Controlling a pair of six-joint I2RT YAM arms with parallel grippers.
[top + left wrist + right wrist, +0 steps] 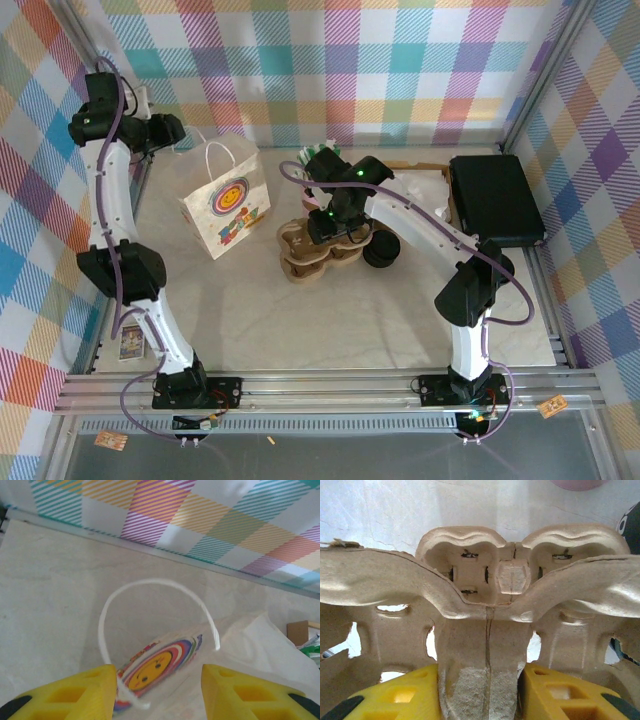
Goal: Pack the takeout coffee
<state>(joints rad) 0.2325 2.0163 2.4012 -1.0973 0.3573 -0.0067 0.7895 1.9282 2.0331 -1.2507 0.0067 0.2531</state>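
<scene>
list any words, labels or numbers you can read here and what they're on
No text is readable.
Paper bag: coloured lettering under the smiley print, too blurred to read.
Small card at the left edge: too small to read.
Cup carrier: no print seen.

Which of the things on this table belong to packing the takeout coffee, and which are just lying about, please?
For the job: takeout coffee; pulp cup carrier, clamped in the right pincer; paper bag, by the open left pincer.
Lying about: black case; small card.
</scene>
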